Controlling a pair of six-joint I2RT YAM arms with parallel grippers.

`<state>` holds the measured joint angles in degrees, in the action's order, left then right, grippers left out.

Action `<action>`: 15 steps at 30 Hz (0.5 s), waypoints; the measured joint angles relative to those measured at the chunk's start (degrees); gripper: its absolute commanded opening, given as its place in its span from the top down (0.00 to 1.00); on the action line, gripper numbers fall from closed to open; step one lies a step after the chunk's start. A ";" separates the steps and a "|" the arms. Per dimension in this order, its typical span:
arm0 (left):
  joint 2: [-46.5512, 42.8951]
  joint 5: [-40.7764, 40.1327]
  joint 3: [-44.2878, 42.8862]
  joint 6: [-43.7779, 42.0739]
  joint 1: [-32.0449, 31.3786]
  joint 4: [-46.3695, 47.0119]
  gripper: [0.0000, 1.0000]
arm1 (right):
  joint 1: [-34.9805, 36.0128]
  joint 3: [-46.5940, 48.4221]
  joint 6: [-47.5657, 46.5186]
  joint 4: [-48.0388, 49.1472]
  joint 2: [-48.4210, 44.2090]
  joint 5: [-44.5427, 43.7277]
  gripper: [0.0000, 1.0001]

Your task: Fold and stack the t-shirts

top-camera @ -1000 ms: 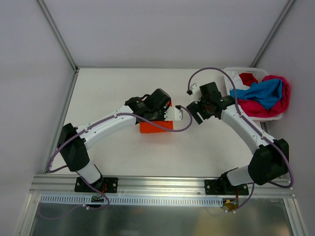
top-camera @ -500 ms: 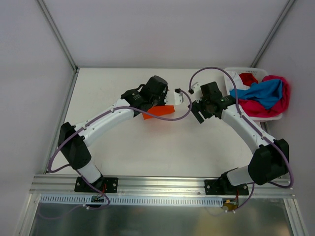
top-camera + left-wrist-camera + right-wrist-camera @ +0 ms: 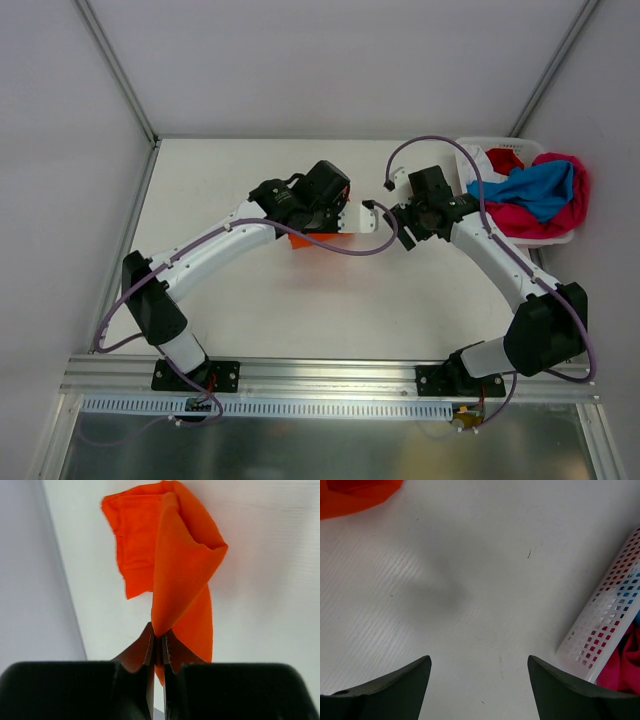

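Note:
An orange t-shirt [image 3: 170,555] hangs crumpled from my left gripper [image 3: 159,641], which is shut on a fold of it; the far end of the cloth hangs clear of the white table. In the top view only a strip of this orange shirt [image 3: 322,241] shows under the left gripper [image 3: 325,215]. My right gripper [image 3: 406,226] stands open just to the right, nothing between its fingers [image 3: 395,685], over bare table. Blue [image 3: 535,188], magenta-pink [image 3: 575,205] and red [image 3: 506,160] t-shirts lie heaped in the basket.
The white plastic basket [image 3: 470,152] sits at the table's far right corner; its perforated wall [image 3: 605,625] is close to the right gripper. Purple cables loop off both wrists. A metal rail runs along the near edge.
The left gripper lifted the orange shirt off the table, carried it toward the far side, then came back slightly right and nearer. The right gripper edged a little toward the basket, still open.

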<state>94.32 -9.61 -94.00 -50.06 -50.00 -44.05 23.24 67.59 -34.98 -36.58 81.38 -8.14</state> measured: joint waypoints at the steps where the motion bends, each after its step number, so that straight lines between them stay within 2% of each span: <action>1: 0.00 1.20 -0.50 0.74 -0.72 -2.14 1.00 | -0.02 0.00 0.00 0.00 0.00 0.00 0.17; 6: 0.26 5.68 -4.98 4.66 -4.42 -13.40 1.00 | -0.02 0.00 0.02 0.02 0.00 0.00 0.17; 15: 2.62 10.67 -20.61 9.60 -9.79 -27.52 1.00 | -0.02 0.00 0.02 0.20 0.00 0.00 0.17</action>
<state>96.95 1.06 -114.61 -40.47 -59.79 -71.57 23.22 67.59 -34.96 -36.38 81.38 -8.14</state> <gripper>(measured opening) 0.030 0.827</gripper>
